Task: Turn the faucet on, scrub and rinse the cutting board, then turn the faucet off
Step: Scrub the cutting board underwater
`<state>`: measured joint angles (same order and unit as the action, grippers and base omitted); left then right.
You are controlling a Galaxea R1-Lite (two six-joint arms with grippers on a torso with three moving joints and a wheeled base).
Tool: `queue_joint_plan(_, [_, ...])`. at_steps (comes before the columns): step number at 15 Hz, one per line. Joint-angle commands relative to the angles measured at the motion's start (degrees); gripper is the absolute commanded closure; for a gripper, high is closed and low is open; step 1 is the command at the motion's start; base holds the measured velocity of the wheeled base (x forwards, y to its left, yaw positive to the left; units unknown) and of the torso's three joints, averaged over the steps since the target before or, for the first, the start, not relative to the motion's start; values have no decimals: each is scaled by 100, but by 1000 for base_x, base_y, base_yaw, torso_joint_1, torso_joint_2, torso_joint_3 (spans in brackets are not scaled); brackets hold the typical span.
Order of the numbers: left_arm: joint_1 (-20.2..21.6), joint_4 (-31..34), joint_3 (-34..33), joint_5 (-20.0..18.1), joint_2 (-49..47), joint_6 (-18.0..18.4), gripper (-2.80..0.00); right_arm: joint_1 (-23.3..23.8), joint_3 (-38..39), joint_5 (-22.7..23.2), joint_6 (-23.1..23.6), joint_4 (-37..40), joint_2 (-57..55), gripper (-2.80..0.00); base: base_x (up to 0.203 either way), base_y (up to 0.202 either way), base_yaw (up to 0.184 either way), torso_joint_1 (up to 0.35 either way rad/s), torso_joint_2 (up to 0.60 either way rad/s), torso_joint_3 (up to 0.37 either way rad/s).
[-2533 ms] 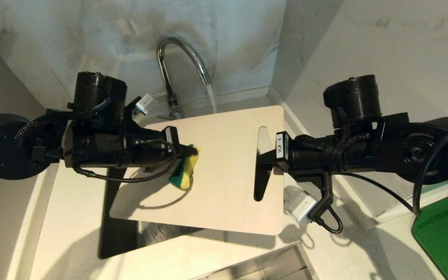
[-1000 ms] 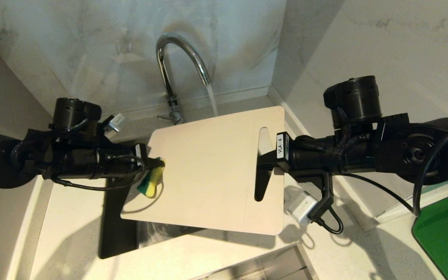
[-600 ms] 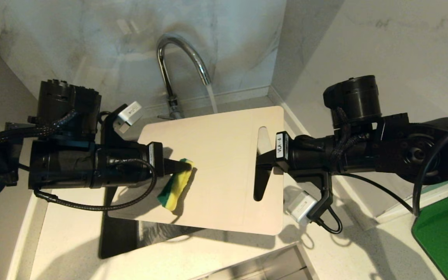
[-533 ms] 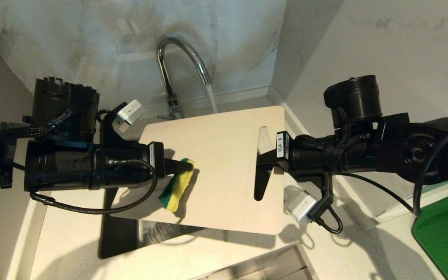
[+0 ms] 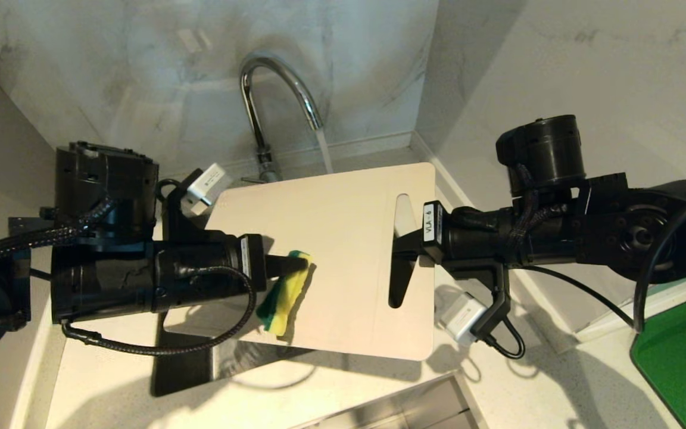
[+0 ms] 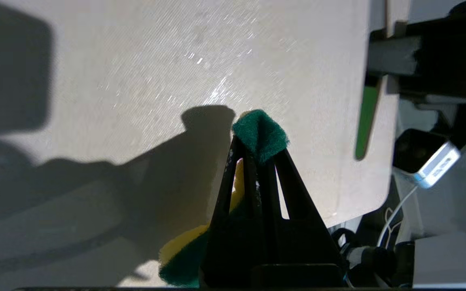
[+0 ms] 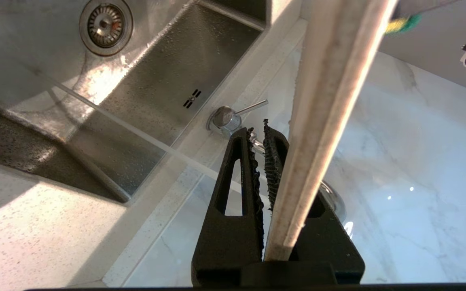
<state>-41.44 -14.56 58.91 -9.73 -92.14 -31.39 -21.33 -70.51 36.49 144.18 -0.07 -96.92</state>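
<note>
Two grippers work over the sink point(image 7: 168, 81). The right gripper point(image 5: 399, 253) has its jaws clamped on the short edge of the cutting board point(image 5: 349, 238) beside the handle slot point(image 5: 401, 250), and it holds the board in the air above the basin, tilted, with the far long edge near the faucet point(image 5: 271, 77). Water runs from the spout and falls just behind that far edge. The left gripper point(image 5: 292, 265) has its jaws pressed together on a yellow and green sponge point(image 5: 283, 295), and the sponge lies against the upper face of the board, near its front edge on the left half. The left arm covers the left corner of the board and part of the worktop point(image 5: 111, 381) behind it. A white label on the right wrist reads "VLA-6". In the right wrist view the faucet lever point(image 7: 249, 108) stands at the back rim of the sink, the drain point(image 7: 105, 24) is seen at the bottom of the basin, and the board's edge hides part of the marble wall point(image 7: 419, 161). A dark green board point(image 5: 682, 357) lies at the right edge of the worktop, well apart from the sink.
</note>
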Motion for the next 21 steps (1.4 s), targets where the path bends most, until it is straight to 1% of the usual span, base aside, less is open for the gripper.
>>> queue_joint_plan(1, [40,-29,-170,15,-67,-27,0,-2,-7,16,84,-1,-12,0,0,0,0,0,0,0])
queue_joint_plan(7, [604,-61,-626,-21,-39,-36,0,6,46,25,84,-10,41,0,0,0,0,0,0,0])
queue_joint_plan(9, [834,-365,-906,-34,-33,-22,0,6,71,25,68,-211,41,0,0,0,0,0,0,0])
queue_joint_plan(11, [1172,-709,-1191,-53,-54,18,0,5,141,25,-34,-247,76,0,0,0,0,0,0,0])
queue_joint_plan(12, [1350,-836,-1279,-143,-63,24,0,-2,152,25,-30,-248,76,0,0,0,0,0,0,0])
queue_joint_plan(14, [1715,-948,-1408,-474,-52,23,0,-2,134,25,-32,-248,89,0,0,0,0,0,0,0])
queue_joint_plan(17, [2164,-969,-1392,-793,-75,39,0,15,134,25,-72,-248,176,0,0,0,0,0,0,0])
queue_joint_plan(21, [2752,-974,-1383,-1346,-156,75,0,15,144,25,-74,-248,208,0,0,0,0,0,0,0])
